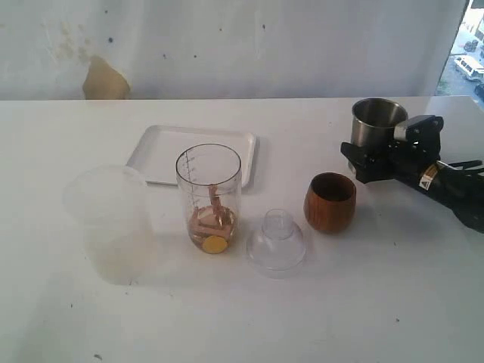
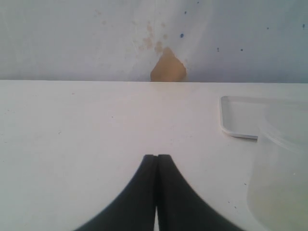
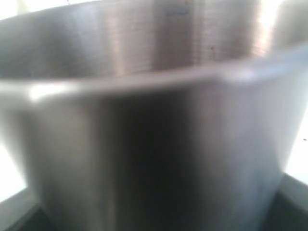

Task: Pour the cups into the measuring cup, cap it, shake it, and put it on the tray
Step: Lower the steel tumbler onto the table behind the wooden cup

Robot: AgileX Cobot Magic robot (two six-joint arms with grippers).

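The clear measuring cup (image 1: 209, 198) stands mid-table, holding brown pieces and a yellow one at its bottom. Its clear domed cap (image 1: 276, 242) lies just to its right. The brown wooden cup (image 1: 330, 202) stands upright further right. Behind it is the steel tumbler (image 1: 378, 121), upright, with my right gripper (image 1: 372, 153) closed around its lower part. The tumbler (image 3: 154, 144) fills the right wrist view. The white tray (image 1: 193, 153) lies behind the measuring cup. My left gripper (image 2: 157, 156) is shut and empty over bare table, out of the exterior view.
A wide frosted plastic cup (image 1: 110, 219) stands left of the measuring cup; in the left wrist view this frosted cup (image 2: 281, 173) sits near the tray's corner (image 2: 240, 120). A stained white wall backs the table.
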